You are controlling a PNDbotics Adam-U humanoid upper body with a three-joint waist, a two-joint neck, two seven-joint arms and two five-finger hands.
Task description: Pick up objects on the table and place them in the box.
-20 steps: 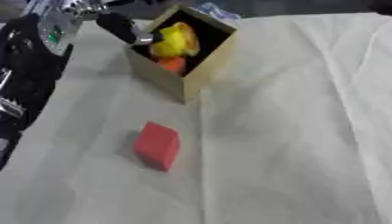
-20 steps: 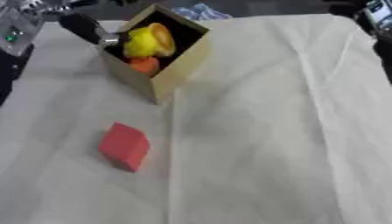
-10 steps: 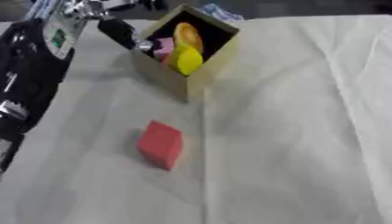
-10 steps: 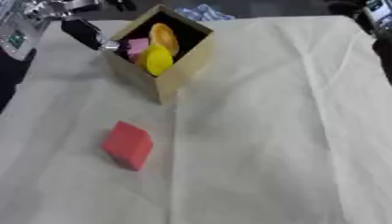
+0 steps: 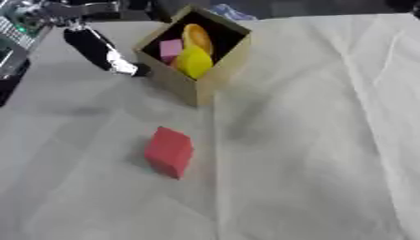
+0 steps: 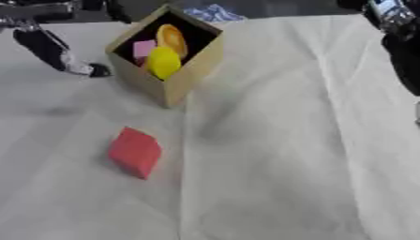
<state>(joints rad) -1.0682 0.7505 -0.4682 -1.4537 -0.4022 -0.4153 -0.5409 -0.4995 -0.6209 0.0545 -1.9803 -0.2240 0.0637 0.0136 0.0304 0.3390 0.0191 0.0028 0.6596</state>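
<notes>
Red block lies on the cloth-covered counter, alone, well apart from the box behind it. Box stands open-topped, holding a yellow piece, an orange piece and a pink piece. Left hand hangs just left of the box wall, fingers straight, holding nothing. Right hand: only part of the arm shows at the right eye view's upper right edge; cannot tell its state.

Risk: box is fairly full; another drop could bounce out, or a finger could nudge the box aside. Cloth wrinkles could snag the block.

Open room: wide bare cloth all round the block; approach is free.
</notes>
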